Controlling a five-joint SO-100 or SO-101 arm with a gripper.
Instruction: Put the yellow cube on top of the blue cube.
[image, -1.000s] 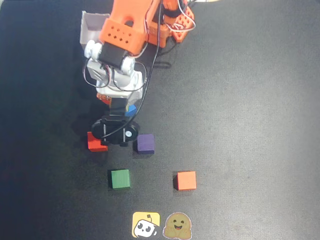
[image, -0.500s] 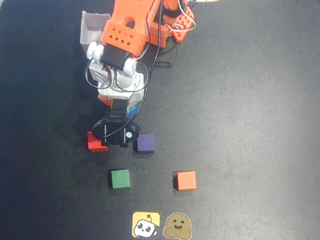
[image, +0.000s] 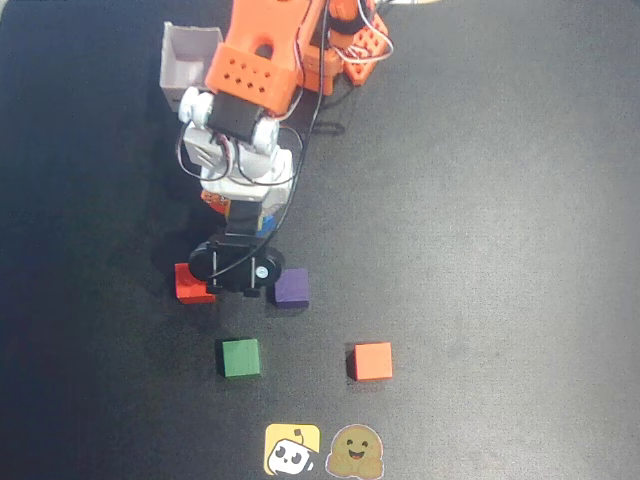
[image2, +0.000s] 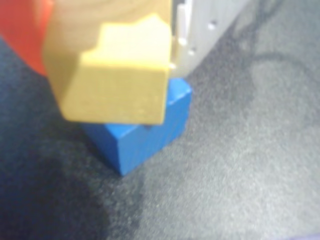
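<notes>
Two cubes fill the upper left of the wrist view: the yellow cube (image2: 117, 75), blurred and close to the lens, sits over the blue cube (image2: 145, 137), which rests on the dark mat (image2: 240, 165). An orange finger (image2: 25, 35) shows at the yellow cube's left and a white part at its right, so the gripper (image2: 107, 45) looks closed on it. From overhead, the arm hides both cubes left of centre, apart from a sliver of blue (image: 265, 222). No readable writing shows.
</notes>
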